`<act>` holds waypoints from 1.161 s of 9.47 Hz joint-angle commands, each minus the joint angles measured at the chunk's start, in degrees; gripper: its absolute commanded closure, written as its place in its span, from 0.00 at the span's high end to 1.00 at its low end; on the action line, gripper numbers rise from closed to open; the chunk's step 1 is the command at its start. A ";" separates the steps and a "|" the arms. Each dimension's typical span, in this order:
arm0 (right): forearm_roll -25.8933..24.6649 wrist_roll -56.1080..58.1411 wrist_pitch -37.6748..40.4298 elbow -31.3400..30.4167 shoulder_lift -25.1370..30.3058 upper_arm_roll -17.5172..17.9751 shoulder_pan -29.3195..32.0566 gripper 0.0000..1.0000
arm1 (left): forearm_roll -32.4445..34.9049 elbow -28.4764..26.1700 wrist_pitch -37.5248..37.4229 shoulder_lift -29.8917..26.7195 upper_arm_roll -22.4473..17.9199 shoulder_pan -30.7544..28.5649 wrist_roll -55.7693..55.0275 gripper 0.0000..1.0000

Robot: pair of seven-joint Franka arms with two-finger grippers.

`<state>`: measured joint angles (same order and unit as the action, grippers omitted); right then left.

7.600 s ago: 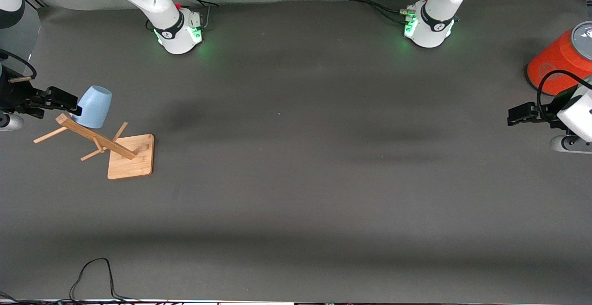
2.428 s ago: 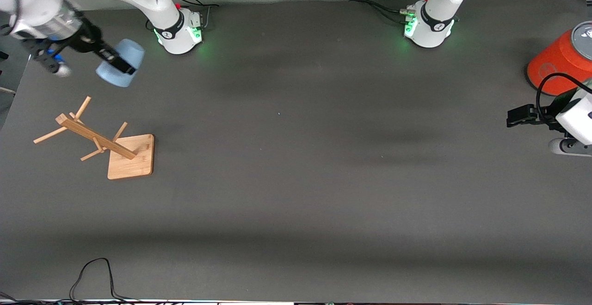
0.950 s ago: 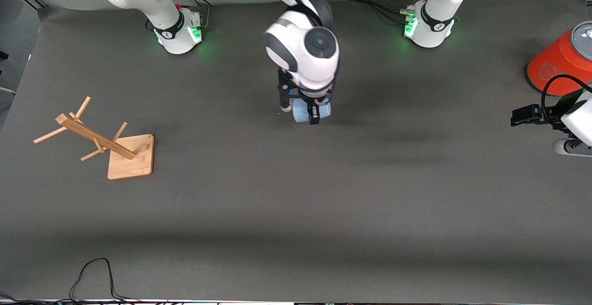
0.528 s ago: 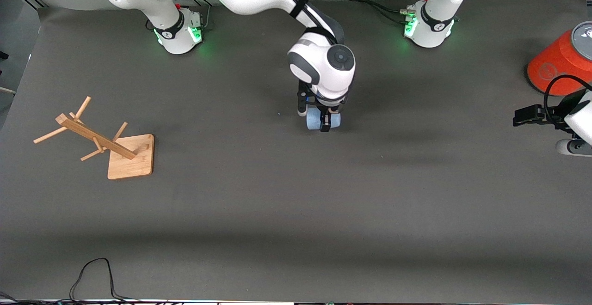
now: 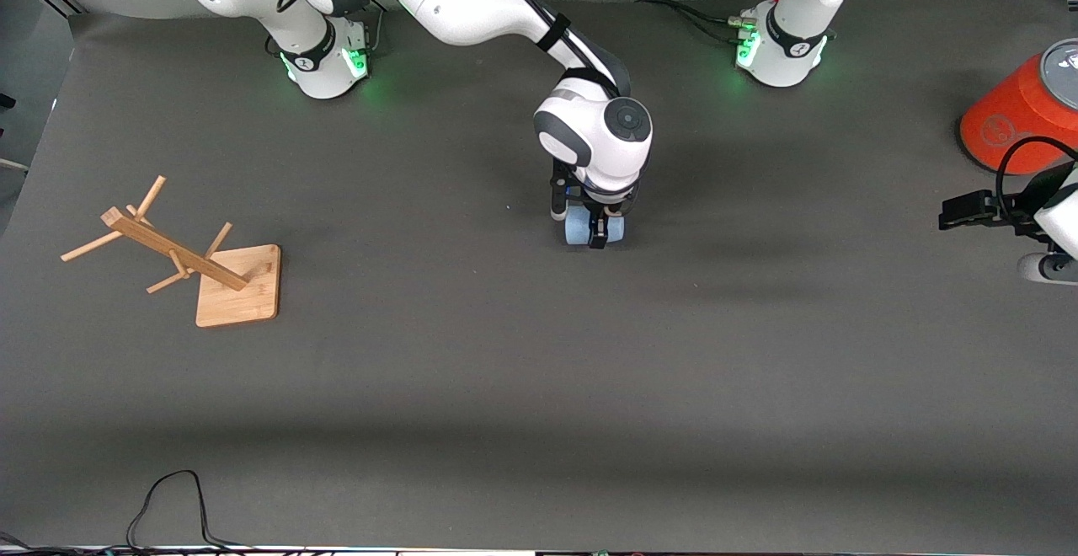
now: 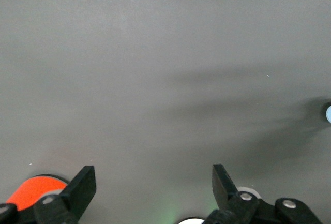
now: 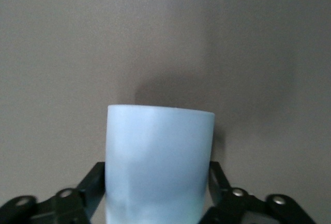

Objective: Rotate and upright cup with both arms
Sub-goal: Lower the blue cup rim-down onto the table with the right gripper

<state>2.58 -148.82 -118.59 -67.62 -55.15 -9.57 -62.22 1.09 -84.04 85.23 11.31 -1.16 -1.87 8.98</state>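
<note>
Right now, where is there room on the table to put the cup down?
The big bare stretch of mat nearer the front camera, between the wooden rack and the left gripper, is free. The right gripper holds the cup over mid-table. It is tighter beside the orange cylinder, where the open left gripper waits.

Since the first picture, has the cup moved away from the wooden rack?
Yes. The right gripper has carried the cup off the wooden rack to mid-table, toward the left arm's end.

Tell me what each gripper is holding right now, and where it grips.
The right gripper holds the cup by its side walls, over the middle of the table. The left gripper is open and holds nothing.
</note>
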 commanded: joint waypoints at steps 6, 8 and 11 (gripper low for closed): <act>-1.62 -1.22 -0.24 1.96 0.38 -0.89 -0.71 1.00 | -0.30 1.34 -1.12 0.46 0.02 -0.24 0.95 1.00; -1.27 -0.86 6.65 2.13 4.68 -0.80 0.08 1.00 | -0.30 1.34 -1.12 0.46 0.02 -0.24 0.95 1.00; 1.62 8.06 19.93 2.05 13.46 -0.89 1.22 1.00 | -0.30 1.34 -1.12 0.46 0.11 -0.24 0.95 1.00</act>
<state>2.42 -145.34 -103.46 -64.19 -46.23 -10.34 -61.83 1.07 -84.01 85.22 11.34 -1.14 -1.89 9.09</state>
